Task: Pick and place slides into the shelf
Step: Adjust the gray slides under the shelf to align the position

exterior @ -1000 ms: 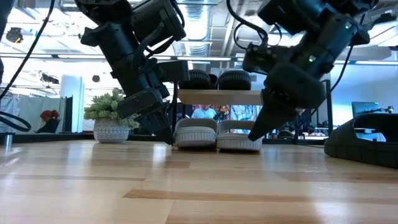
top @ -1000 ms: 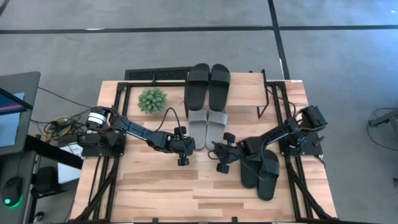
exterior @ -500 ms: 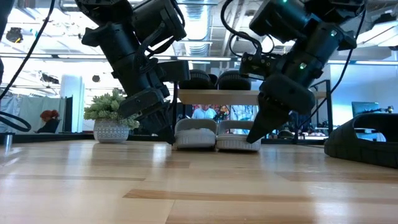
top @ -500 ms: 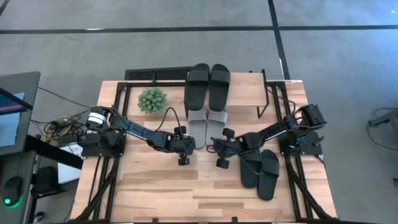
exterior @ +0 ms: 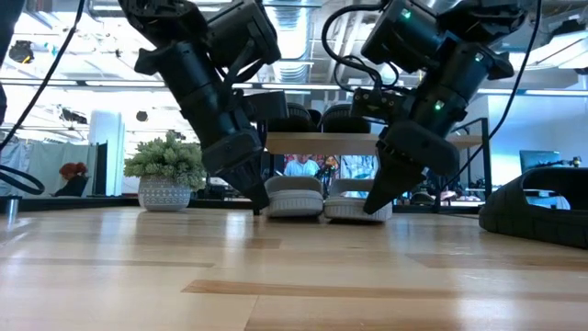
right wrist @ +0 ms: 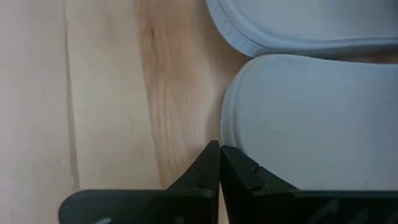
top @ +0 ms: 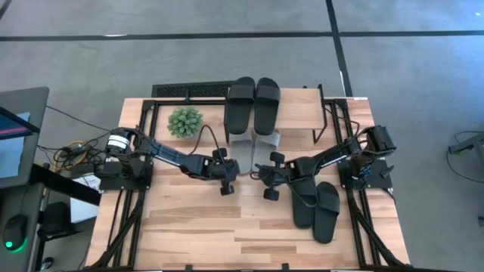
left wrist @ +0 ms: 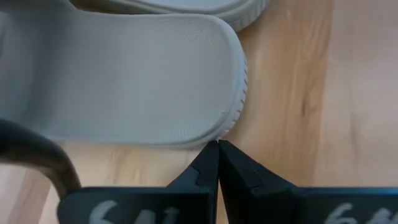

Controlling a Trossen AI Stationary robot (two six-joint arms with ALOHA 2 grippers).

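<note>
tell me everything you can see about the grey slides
The light grey slides are a pair lying flat, side by side, on the table, partly under the shelf, heels outward. They look like matte foam with ribbed sole edges. The shut left gripper and shut right gripper each press a heel.

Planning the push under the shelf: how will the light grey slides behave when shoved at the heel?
The grey slides lie flat on the table, so tipping or rolling seems unlikely. Their ribbed soles may drag rather than glide. Each shut claw, left and right, meets a rounded heel at one point, so a slide could swivel.
</note>
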